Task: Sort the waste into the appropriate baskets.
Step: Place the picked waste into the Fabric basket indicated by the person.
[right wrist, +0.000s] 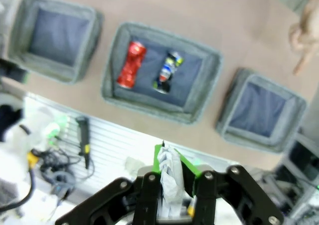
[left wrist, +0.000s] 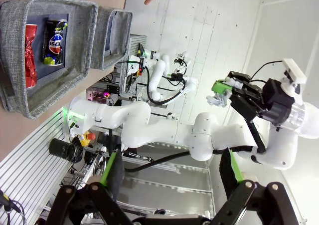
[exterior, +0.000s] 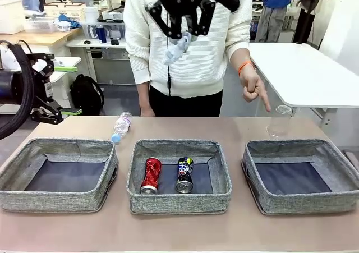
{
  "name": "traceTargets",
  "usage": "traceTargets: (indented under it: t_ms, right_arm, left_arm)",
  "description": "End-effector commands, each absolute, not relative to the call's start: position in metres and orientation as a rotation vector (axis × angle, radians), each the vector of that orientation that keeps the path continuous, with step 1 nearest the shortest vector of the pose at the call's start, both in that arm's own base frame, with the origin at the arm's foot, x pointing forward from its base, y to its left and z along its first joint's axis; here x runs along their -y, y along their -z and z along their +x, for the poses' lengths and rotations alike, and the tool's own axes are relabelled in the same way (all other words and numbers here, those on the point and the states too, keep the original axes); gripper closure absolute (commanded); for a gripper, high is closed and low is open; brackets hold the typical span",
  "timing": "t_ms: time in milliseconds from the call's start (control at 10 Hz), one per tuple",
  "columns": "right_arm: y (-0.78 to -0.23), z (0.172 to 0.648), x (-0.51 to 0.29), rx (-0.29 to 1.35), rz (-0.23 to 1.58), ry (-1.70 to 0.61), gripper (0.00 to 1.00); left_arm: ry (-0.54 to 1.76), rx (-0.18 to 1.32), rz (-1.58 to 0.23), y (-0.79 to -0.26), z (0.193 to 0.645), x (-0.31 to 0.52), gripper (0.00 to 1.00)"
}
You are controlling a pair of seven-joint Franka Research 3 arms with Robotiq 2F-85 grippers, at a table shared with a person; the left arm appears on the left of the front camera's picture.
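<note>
High above the middle basket (exterior: pixel 179 203), my right gripper (exterior: pixel 180 38) is shut on the small white paper wad (exterior: pixel 175 51); in the right wrist view the wad (right wrist: pixel 169 172) sits between the green pads. A red can (exterior: pixel 151 175) and a dark multicoloured can (exterior: pixel 184 174) lie side by side in the middle basket. The left basket (exterior: pixel 56 201) and right basket (exterior: pixel 305 203) hold nothing. A clear plastic bottle (exterior: pixel 120 127) lies on the table behind the baskets. Behind the right basket stands a clear cup (exterior: pixel 279 121). My left gripper (exterior: pixel 67 90) hangs open at the far left, off the table.
A person stands at the far side, and one hand (exterior: pixel 255 90) points down towards the cup. A white table (exterior: pixel 308 73) stands at the back right. The left wrist view looks sideways at the right arm (left wrist: pixel 164 130) and the wad (left wrist: pixel 219 99).
</note>
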State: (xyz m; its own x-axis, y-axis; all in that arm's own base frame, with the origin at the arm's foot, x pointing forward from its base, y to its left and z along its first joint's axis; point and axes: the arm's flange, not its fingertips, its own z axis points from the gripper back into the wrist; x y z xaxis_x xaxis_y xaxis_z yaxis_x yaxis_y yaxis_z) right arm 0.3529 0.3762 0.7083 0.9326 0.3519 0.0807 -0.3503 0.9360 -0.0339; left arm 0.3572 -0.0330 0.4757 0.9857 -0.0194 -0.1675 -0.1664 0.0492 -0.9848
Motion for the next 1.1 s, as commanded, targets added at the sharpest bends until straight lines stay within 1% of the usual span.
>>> traceTargets:
  t_ms: [0, 100, 200, 300, 500, 600, 700, 800, 1000]
  right_arm:
    - [-0.681, 0.330, -0.307, 0.118, 0.023, -0.321, 0.93]
    - [-0.664, 0.318, -0.267, 0.128, -0.045, -0.262, 0.93]
    - [-0.645, 0.305, -0.234, 0.134, -0.069, -0.214, 0.93]
    - [-0.630, 0.291, -0.204, 0.140, -0.048, -0.144, 0.93]
    - [-0.587, 0.277, -0.147, 0.112, -0.108, 0.034, 0.93]
    - [-0.546, 0.277, -0.118, 0.032, -0.158, 0.077, 0.93]
    - [-0.511, 0.281, -0.103, 0.001, -0.138, 0.098, 0.93]
    - [-0.483, 0.286, -0.093, -0.001, -0.129, 0.150, 0.93]
    - [-0.455, 0.293, -0.076, 0.058, -0.126, 0.307, 0.93]
  left_arm:
    - [-0.112, -0.147, -1.542, -0.479, 0.356, 0.035, 0.00]
    - [-0.112, -0.147, -1.542, -0.479, 0.356, 0.035, 0.00]
    - [-0.112, -0.147, -1.542, -0.479, 0.356, 0.035, 0.00]
    - [-0.112, -0.147, -1.542, -0.479, 0.356, 0.035, 0.00]
    - [-0.112, -0.147, -1.542, -0.479, 0.356, 0.035, 0.00]
    - [-0.112, -0.147, -1.542, -0.479, 0.356, 0.035, 0.00]
    - [-0.112, -0.147, -1.542, -0.479, 0.356, 0.035, 0.00]
    - [-0.112, -0.147, -1.542, -0.479, 0.356, 0.035, 0.00]
    - [-0.112, -0.147, -1.542, -0.479, 0.356, 0.035, 0.00]
